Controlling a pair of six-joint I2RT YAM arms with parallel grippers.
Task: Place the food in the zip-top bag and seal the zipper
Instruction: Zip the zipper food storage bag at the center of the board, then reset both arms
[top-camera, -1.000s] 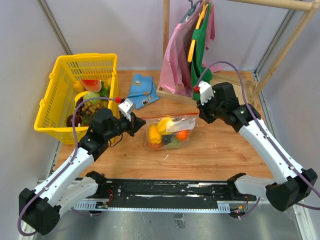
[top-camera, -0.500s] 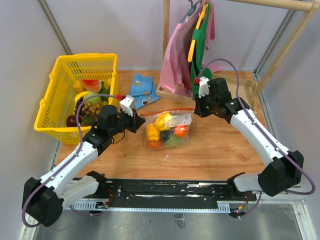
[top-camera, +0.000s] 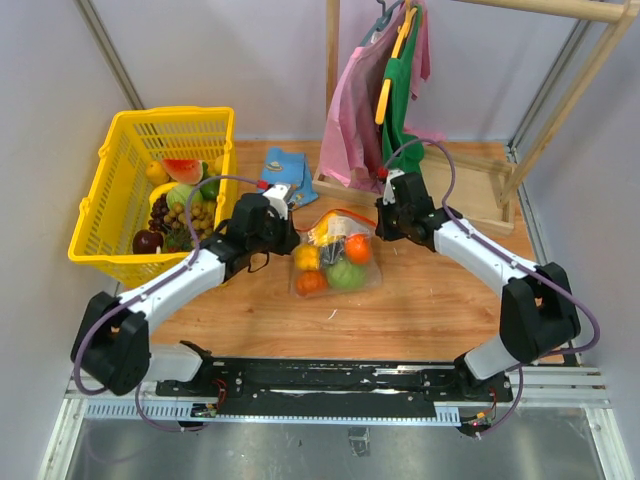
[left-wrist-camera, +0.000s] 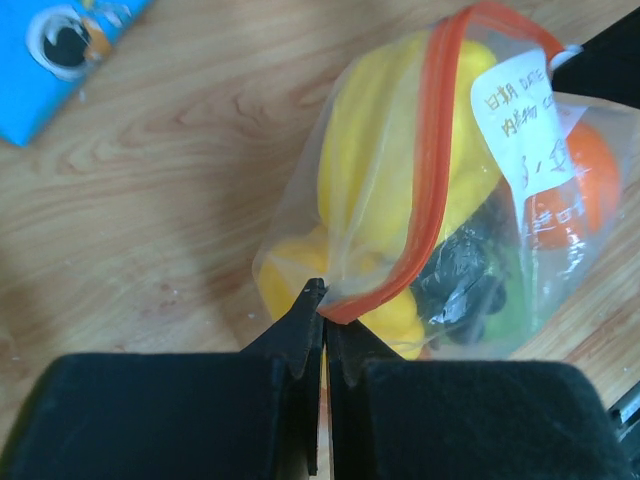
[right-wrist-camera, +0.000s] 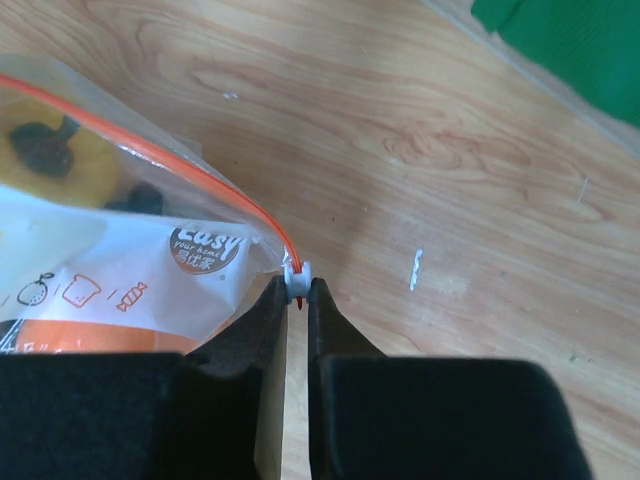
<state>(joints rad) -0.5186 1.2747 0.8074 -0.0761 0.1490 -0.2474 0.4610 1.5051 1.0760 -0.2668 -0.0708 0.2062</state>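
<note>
— What's hard to make out?
— A dark piece (left-wrist-camera: 460, 285) inside the clear thin plastic zip-top bag (top-camera: 335, 262). The film and a white label (left-wrist-camera: 520, 120) blur it. Yellow, orange and green toy fruits (left-wrist-camera: 375, 130) show through.
— Where's the bag?
— It sits bulging at the middle of the wooden bench (top-camera: 430, 300). The left end effector (left-wrist-camera: 322, 310) is clenched on the left end of the red zipper strip (left-wrist-camera: 432, 150), and the right end effector (right-wrist-camera: 297, 290) is clenched on its white slider (right-wrist-camera: 298, 272).

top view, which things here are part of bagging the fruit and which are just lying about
In the job:
clear bag; its red zipper; fruit in the bag; left claw and right claw, each pinching an end of the zipper.

Just lying about:
more fruit in the yellow basket; blue cloth; hanging clothes; wooden rack.
</note>
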